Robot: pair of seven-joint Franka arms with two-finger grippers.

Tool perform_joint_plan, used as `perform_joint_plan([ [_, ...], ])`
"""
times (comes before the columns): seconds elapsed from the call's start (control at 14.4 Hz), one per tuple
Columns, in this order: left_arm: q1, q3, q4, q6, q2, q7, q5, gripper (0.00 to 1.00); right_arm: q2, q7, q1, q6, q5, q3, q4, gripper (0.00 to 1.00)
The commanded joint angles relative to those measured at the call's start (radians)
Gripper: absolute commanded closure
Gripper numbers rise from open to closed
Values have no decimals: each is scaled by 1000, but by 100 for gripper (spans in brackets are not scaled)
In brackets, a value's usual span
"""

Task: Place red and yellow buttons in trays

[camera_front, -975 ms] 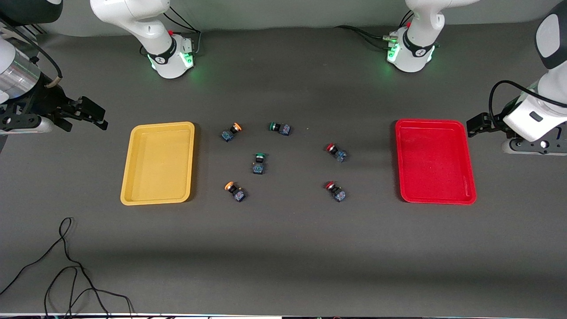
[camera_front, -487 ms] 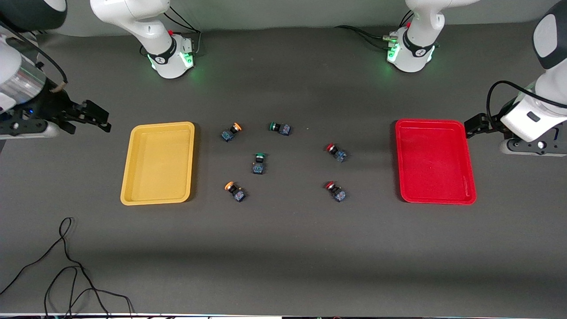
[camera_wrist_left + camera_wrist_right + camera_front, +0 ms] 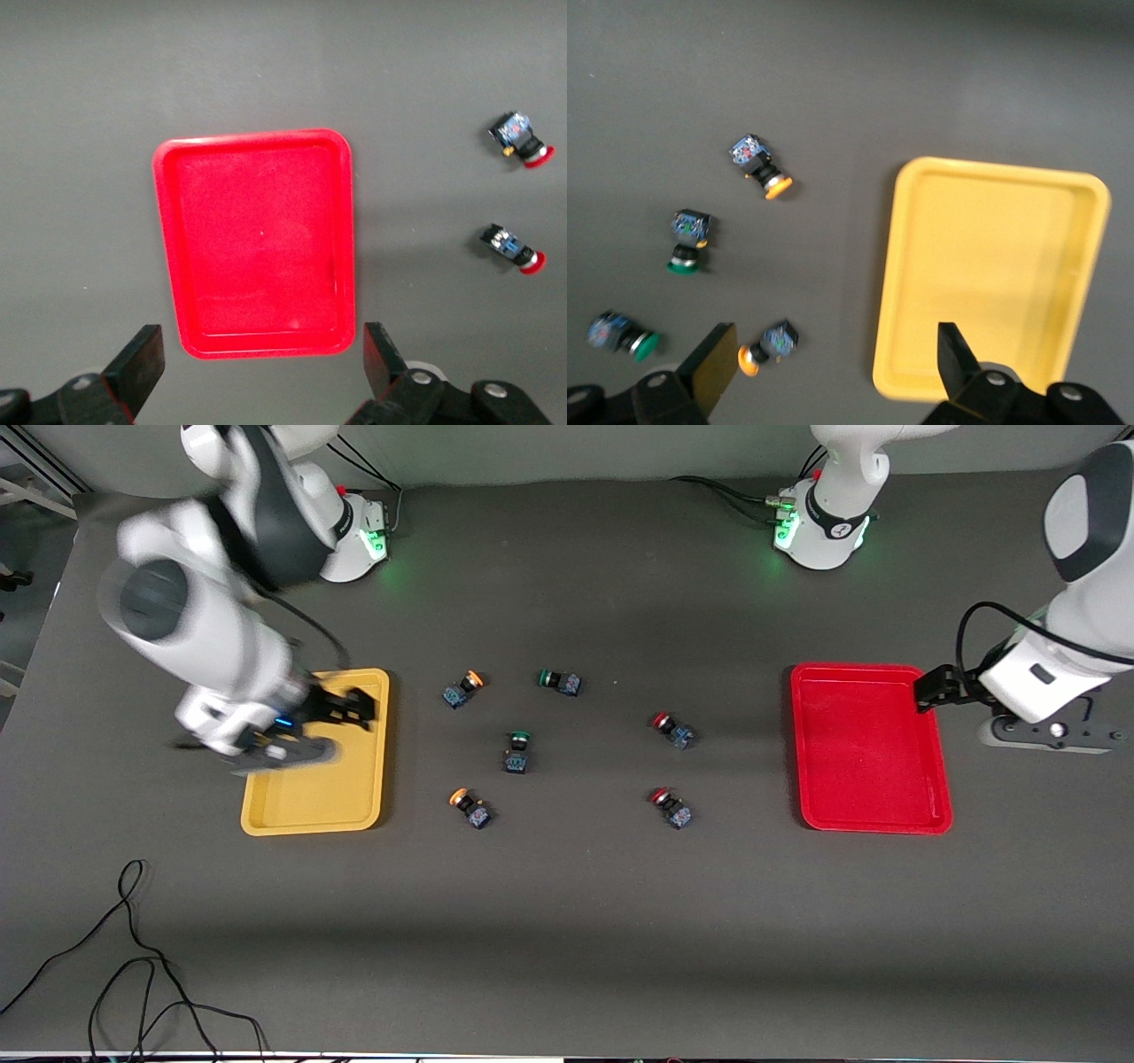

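Observation:
Two orange-yellow buttons [image 3: 463, 688] [image 3: 469, 806] lie on the table beside the yellow tray [image 3: 310, 815]. Two red buttons [image 3: 673, 729] [image 3: 671, 806] lie nearer the red tray [image 3: 873, 748]. My right gripper [image 3: 350, 707] hangs open over the yellow tray's edge. Its wrist view shows the yellow tray [image 3: 992, 274], both orange-yellow buttons [image 3: 760, 164] [image 3: 769, 345] and the open right gripper [image 3: 833, 359]. My left gripper [image 3: 930, 688] is open over the red tray's outer corner. The left wrist view shows the red tray [image 3: 257, 239], the open left gripper [image 3: 261, 359] and both red buttons [image 3: 521, 142] [image 3: 509, 248].
Two green-capped buttons [image 3: 559, 681] [image 3: 518, 751] lie among the others in the middle of the table. A black cable [image 3: 133, 957] loops on the table near the front camera at the right arm's end. Both trays hold nothing.
My right arm has swung quickly from beside the yellow tray to over it. My left gripper has crept a little toward the red tray. No button has moved.

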Motion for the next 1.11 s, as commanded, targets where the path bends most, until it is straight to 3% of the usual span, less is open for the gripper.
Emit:
perform_joint_plan([
  [0.0, -6, -51, 6, -38, 47, -9, -11, 0, 139, 45, 48, 95, -34, -6, 33, 0],
  [0.28, -12, -176, 7, -6, 148, -220, -11, 0, 274, 58, 85, 406, -32, -6, -27, 0],
  [0.63, -202, -187, 9, 143, 306, -629, -11, 0, 435, 45, 102, 629, -32, -6, -25, 0],
  [0.91, -290, -185, -2, 280, 427, -802, 3, 0, 485, 49, 104, 681, -28, -6, -41, 0],
  [1.04, -291, -185, -75, 381, 438, -829, 3, 0, 486, 57, 105, 680, -21, -5, -42, 3],
])
